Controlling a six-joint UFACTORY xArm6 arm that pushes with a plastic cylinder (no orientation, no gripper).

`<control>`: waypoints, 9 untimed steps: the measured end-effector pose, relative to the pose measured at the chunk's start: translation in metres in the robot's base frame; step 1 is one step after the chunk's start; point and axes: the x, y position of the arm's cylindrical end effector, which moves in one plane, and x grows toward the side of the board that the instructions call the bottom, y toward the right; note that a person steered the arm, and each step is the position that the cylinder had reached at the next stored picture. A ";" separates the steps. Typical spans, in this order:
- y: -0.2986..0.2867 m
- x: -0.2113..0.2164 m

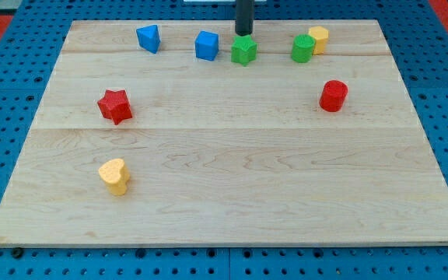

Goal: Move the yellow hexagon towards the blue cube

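Note:
The yellow hexagon sits near the view's top right, touching a green block on its left. The blue cube stands near the top centre. A green star sits just right of the blue cube. My tip is at the top centre, directly behind the green star, between the blue cube and the yellow hexagon, nearer the cube.
A blue triangular block lies at the top left. A red star is at the left, a red cylinder at the right, a yellow heart at the lower left. The wooden board ends on blue pegboard.

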 end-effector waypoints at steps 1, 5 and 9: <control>0.023 -0.001; 0.054 0.005; 0.176 0.025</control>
